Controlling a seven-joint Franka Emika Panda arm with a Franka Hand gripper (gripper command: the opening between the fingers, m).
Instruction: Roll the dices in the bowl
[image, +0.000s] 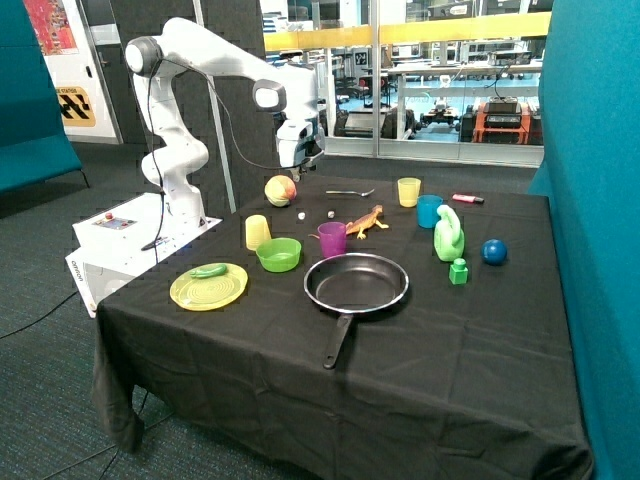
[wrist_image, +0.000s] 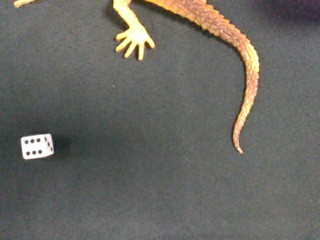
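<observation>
The lime-green bowl (image: 278, 254) stands on the black cloth between a yellow cup (image: 257, 232) and a purple cup (image: 332, 238). Two tiny dice lie behind it on the cloth, one white (image: 301, 213) and one darker (image: 330, 212). My gripper (image: 299, 163) hangs above the far part of the table, well above the dice. The wrist view shows a white die (wrist_image: 36, 146) on the cloth, six pips up, beside the tail of an orange toy lizard (wrist_image: 245, 75). The gripper itself does not show there.
The orange lizard (image: 365, 220) lies beside the purple cup. A black frying pan (image: 356, 283) and a yellow-green plate (image: 208, 287) sit nearer the front. A spoon (image: 350, 192), two more cups, a green jug (image: 448, 235) and a blue ball (image: 494, 251) stand further along.
</observation>
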